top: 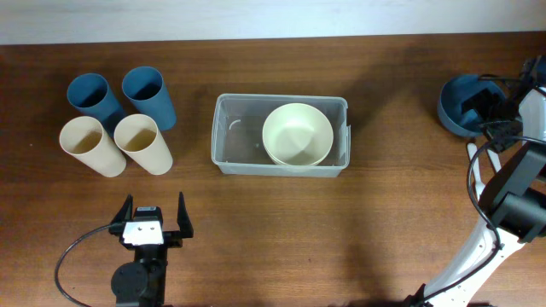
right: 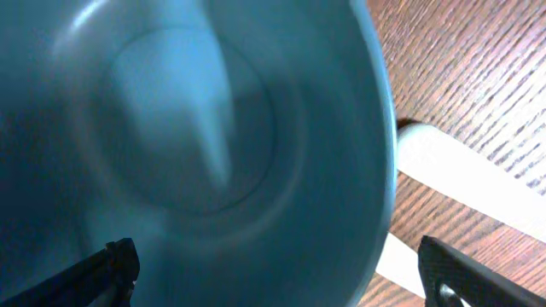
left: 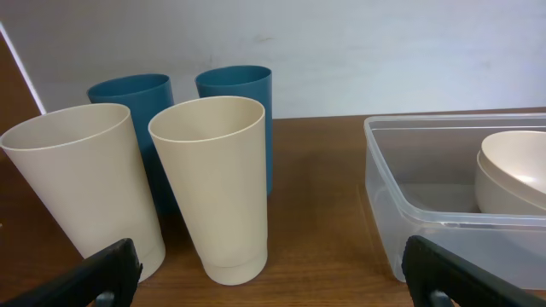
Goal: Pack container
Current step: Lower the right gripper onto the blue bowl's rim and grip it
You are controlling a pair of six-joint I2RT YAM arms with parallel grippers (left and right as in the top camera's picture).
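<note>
I look over a dark brown wood-grain table (top: 273, 239), evenly lit, that meets a plain white wall (top: 256, 17) along its far edge.

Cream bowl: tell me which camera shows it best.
Overhead: the cream bowl shows whole, inside the clear container. The left wrist view catches only part of it, cut off at the frame's right edge. The right wrist view misses it.

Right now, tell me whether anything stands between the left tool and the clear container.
Nothing visible does. Bare table lies between the open left tool and the container; the cream cups stand off to the side of that path.
</note>
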